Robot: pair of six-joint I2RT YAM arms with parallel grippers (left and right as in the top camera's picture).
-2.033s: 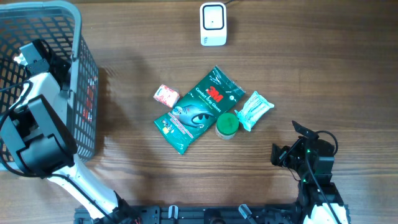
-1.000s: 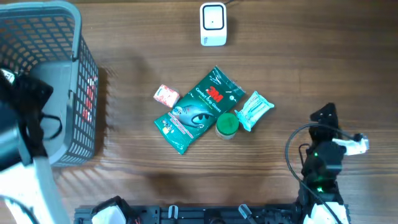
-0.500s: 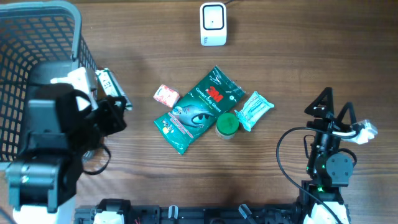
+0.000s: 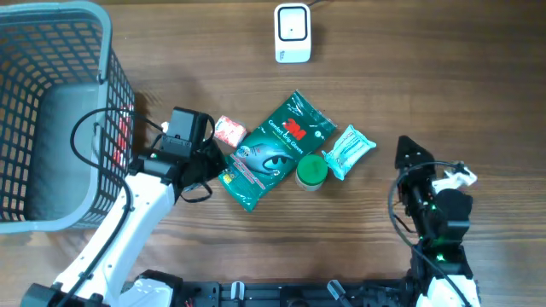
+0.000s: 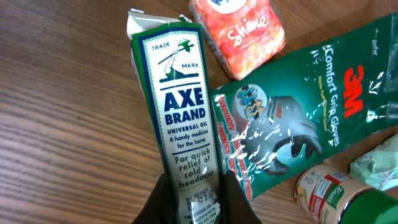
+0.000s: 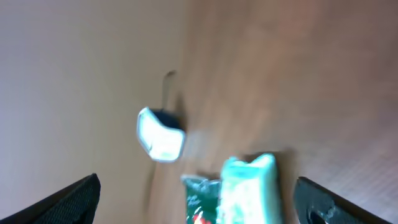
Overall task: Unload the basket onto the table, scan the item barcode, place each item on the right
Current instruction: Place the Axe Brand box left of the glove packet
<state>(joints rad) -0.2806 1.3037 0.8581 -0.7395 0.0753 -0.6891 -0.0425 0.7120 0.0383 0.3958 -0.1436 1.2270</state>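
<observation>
Now my left gripper (image 5: 196,196) clamps tight on the Axe Brand box (image 5: 177,106), beside the glove pack (image 5: 292,134) on the bench (image 4: 426,85); my right gripper (image 6: 196,182) hangs wide open, empty.

The green-and-white box (image 5: 180,118) reads "AXE BRAND UNIVERSAL OIL", with "TRADE MARK" above. At its one o'clock an orange packet (image 5: 239,28) says "Shine"; at three o'clock a green pack (image 5: 311,118) reads "3M Comfort Grip Gloves".

Bare table (image 4: 290,83) between scanner (image 4: 292,32) and glove packet (image 4: 277,149); basket (image 4: 113,85) left.
</observation>
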